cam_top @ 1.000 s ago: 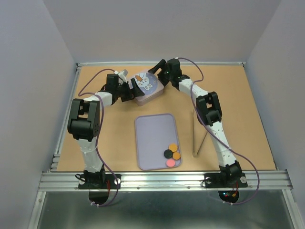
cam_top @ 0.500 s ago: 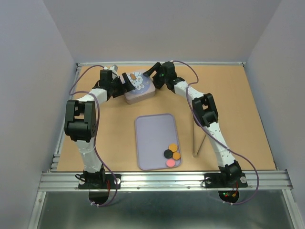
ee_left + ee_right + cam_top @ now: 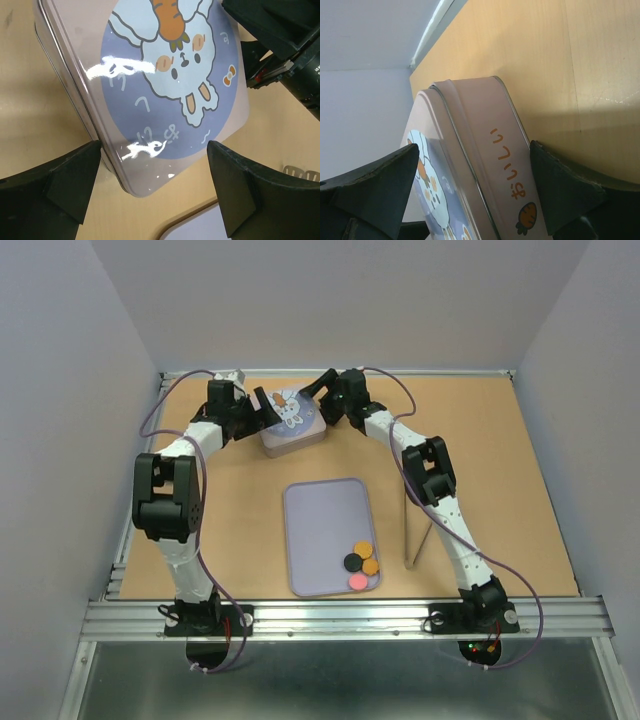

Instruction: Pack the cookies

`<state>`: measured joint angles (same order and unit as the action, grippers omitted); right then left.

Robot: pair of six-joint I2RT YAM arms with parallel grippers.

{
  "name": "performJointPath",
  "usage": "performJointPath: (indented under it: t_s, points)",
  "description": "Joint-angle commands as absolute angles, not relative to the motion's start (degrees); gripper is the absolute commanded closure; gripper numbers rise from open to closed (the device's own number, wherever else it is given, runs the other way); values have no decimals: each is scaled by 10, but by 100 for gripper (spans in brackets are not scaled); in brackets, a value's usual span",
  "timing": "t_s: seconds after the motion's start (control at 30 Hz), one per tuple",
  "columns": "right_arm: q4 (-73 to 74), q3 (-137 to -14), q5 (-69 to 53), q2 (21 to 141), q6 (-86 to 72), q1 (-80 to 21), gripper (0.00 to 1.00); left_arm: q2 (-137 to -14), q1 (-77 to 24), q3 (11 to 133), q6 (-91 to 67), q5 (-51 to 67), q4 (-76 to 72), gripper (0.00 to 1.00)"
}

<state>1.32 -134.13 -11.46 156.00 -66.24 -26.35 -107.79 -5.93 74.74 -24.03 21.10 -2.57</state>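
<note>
Now the tin (image 3: 291, 423) sits nearer the table's (image 3: 500, 460) far left than a second ago, yet your left gripper (image 3: 262, 409) and right gripper (image 3: 318, 396) gape wide astride it, holding nothing, so another shove may skew it, well apart from the cookies (image 3: 361, 562) on the near tray (image 3: 320, 515).

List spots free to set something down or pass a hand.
Free: the tray except its near right corner, where the cookies lie; the table left of the tray; the wide stretch right of the thin sticks. Crowded: far centre, where the left gripper and right gripper flank the tin.
</note>
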Motion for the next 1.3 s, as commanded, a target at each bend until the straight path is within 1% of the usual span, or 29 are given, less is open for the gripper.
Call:
performJointPath:
  t_s: [0.0, 0.13, 0.33, 0.6, 0.73, 0.87, 0.9, 0.97, 1.0, 1.03, 1.1, 1.13, 1.17, 1.23, 1.27]
  points:
    - [30, -1346, -101, 1567, -657, -260, 3, -1044, -58, 764, -223, 185, -11, 1]
    - [27, -1333, -104, 1556, -650, -254, 2, -1060, -56, 767, -223, 175, -1, 1]
    - [19, -1294, -105, 1526, -643, -229, 1, -1048, -41, 762, -221, 128, 14, 1]
    - [8, -1284, -120, 1504, -639, -197, 1, -1020, -35, 802, -207, 111, 3, 1]
    - [5, -1245, -118, 1465, -624, -178, 1, -1043, -35, 848, -199, 94, 16, 1]
    - [5, -1165, -120, 1392, -597, -163, 1, -1075, -34, 903, -194, 82, 20, 1]
    - [5, -1146, -120, 1356, -583, -159, 1, -1084, -32, 930, -195, 81, 20, 1]
    - [5, -1082, -121, 1319, -570, -158, 4, -1120, -26, 986, -199, 86, 25, 1]
    - [5, -1035, -130, 1278, -564, -158, 5, -1152, -22, 1008, -198, 90, 32, 1]
    - [5, -1014, -137, 1261, -564, -158, 8, -1152, -20, 1029, -198, 90, 36, 1]
    - [5, -961, -153, 1225, -570, -160, 14, -1205, -15, 1096, -200, 100, 42, 1]
    - [5, -908, -166, 1191, -576, -162, 20, -1240, -9, 1133, -206, 116, 43, 1]
    - [5, -884, -171, 1175, -577, -162, 23, -1258, -6, 1134, -213, 131, 40, 1]
    - [4, -840, -182, 1132, -575, -169, 31, -1298, 11, 1174, -230, 170, 15, 1]
    - [5, -811, -187, 1122, -575, -171, 41, -1309, 16, 1180, -256, 203, 5, 1]
